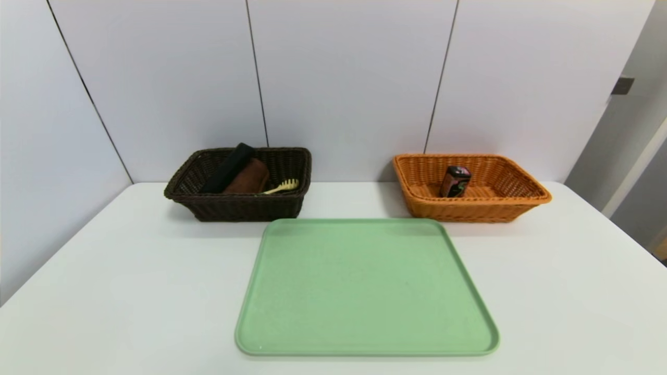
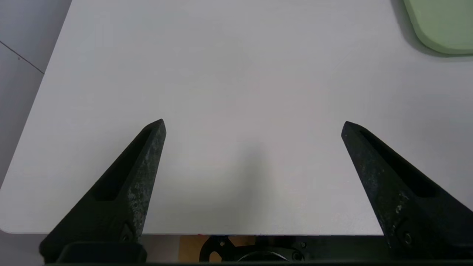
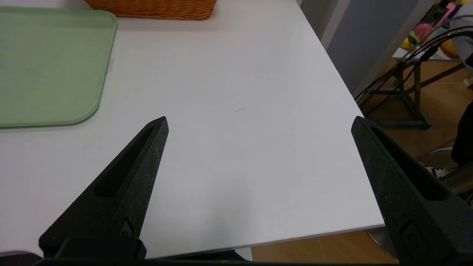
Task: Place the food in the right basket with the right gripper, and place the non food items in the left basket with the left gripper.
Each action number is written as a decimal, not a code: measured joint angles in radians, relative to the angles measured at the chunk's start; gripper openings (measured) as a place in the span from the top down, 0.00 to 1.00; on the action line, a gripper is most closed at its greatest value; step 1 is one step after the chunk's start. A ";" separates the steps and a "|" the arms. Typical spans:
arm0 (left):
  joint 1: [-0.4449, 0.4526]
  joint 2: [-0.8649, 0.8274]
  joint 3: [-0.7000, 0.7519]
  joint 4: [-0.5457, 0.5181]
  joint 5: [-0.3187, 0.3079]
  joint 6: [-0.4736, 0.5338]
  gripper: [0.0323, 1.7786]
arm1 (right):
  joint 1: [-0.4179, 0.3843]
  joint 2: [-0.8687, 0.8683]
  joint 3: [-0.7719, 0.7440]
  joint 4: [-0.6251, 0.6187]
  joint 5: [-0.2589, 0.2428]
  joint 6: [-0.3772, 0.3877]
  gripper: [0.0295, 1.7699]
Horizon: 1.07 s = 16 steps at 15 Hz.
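Nearest us, left gripper (image 2: 253,125) and right gripper (image 3: 258,123) hang spread, holding nothing. Beyond the tray (image 1: 365,333), food (image 1: 455,181) stands in the right basket (image 1: 432,208); towel (image 1: 249,178), pouch (image 1: 229,166) and spoon (image 1: 283,186) fill the left basket (image 1: 239,208).

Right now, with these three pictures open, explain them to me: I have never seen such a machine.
It is a two-armed robot. The wide picture comes from its head, looking down at a white table. The other two come from wrist cameras. The black spikes are fingers: the left gripper and the right gripper are open, holding nothing, near the table's front edge. A green tray lies bare. The dark left basket holds a brown towel, a black pouch and a yellow spoon. The orange right basket holds a small food package.
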 joint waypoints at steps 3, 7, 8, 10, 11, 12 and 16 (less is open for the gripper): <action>0.010 -0.062 0.030 -0.011 -0.014 0.007 0.05 | -0.010 -0.081 0.037 -0.013 0.014 -0.028 0.03; 0.013 -0.120 0.095 -0.130 -0.015 0.019 0.05 | -0.013 -0.160 0.144 -0.173 0.005 -0.041 0.03; 0.013 -0.130 0.124 -0.196 -0.015 0.037 0.05 | -0.013 -0.169 0.183 -0.240 0.002 -0.043 0.03; 0.012 -0.150 0.211 -0.348 -0.016 0.089 0.05 | -0.013 -0.179 0.278 -0.394 -0.001 -0.064 0.03; 0.011 -0.162 0.259 -0.420 -0.016 0.114 0.05 | -0.013 -0.182 0.327 -0.464 -0.002 -0.080 0.03; 0.011 -0.175 0.312 -0.487 -0.016 0.131 0.05 | -0.013 -0.184 0.377 -0.534 -0.002 -0.096 0.03; 0.011 -0.227 0.414 -0.613 -0.057 0.140 0.05 | -0.013 -0.185 0.572 -0.746 0.005 -0.120 0.03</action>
